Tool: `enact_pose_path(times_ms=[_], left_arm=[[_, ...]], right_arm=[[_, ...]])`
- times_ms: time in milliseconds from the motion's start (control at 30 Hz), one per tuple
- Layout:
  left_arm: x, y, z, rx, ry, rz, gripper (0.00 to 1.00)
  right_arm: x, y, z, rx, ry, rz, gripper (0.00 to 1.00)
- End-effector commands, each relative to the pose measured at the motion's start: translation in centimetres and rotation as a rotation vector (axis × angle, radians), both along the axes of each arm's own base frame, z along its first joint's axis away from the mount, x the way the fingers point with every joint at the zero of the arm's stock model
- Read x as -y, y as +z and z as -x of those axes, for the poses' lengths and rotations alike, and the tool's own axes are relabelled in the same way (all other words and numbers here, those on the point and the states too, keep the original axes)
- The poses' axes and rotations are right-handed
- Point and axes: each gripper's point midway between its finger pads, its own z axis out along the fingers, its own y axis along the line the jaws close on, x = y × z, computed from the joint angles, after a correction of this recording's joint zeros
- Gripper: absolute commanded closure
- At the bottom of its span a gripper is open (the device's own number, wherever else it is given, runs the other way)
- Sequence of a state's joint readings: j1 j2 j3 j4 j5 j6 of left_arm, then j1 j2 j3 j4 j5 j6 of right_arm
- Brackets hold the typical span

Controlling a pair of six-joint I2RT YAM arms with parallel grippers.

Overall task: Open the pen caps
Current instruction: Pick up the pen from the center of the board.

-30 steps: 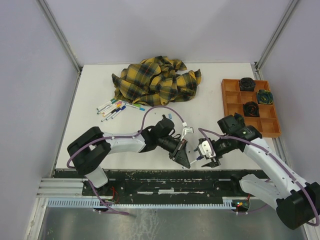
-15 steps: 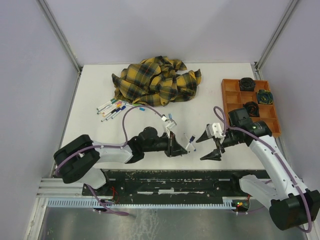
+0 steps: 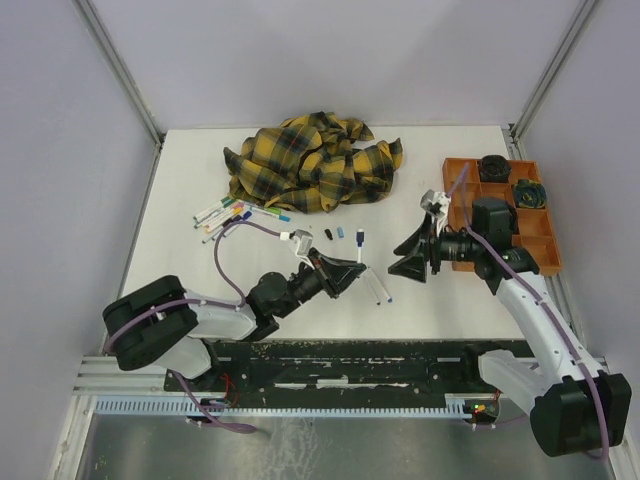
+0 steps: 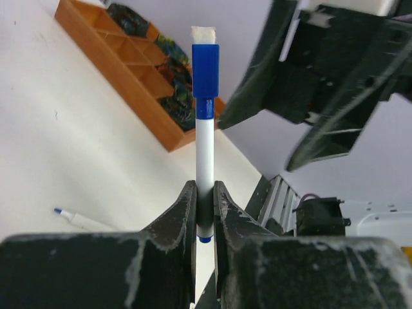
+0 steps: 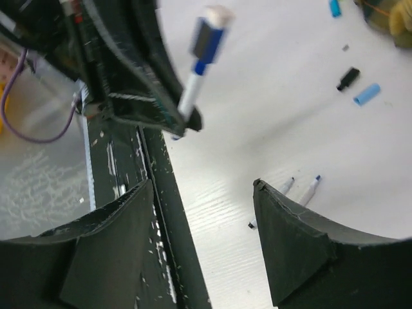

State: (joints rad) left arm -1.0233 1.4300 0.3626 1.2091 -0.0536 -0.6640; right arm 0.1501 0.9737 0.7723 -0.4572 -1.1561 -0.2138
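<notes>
White matte tabletop inside pale grey walls: left gripper clenches a thin white plastic pen (stubby blue plastic cap on); right gripper gapes, empty.

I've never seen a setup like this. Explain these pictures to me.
These are two robot arms bolted to a table's near edge. One picture looks down from above; the other two come from a camera on each wrist. On the white table lie a plaid cloth, a bunch of capped pens, some loose caps, two uncapped pens and an orange compartment tray. The left hand is shut on a white pen with a blue cap; the right hand, open and empty, faces it.
</notes>
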Motion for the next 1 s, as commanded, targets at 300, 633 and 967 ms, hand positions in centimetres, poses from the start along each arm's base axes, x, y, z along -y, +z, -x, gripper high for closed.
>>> enact_pose_path(times_ms=[300, 633, 967], left_arm=[[1.5, 5.5, -1.4, 0.112, 0.098, 0.231, 0.97], [4.3, 5.5, -0.7, 0.084, 0.044, 0.257, 0.97], [5.0, 5.7, -0.4, 0.082, 0.035, 0.275, 0.97]], right_arm=[[-1.6, 4.2, -3.4, -0.282, -0.215, -0.235, 0.31], [-2.8, 2.7, -2.7, -0.196, -0.156, -0.207, 0.33], [-2.7, 3.2, -3.5, -0.238, -0.217, -0.226, 0.48]])
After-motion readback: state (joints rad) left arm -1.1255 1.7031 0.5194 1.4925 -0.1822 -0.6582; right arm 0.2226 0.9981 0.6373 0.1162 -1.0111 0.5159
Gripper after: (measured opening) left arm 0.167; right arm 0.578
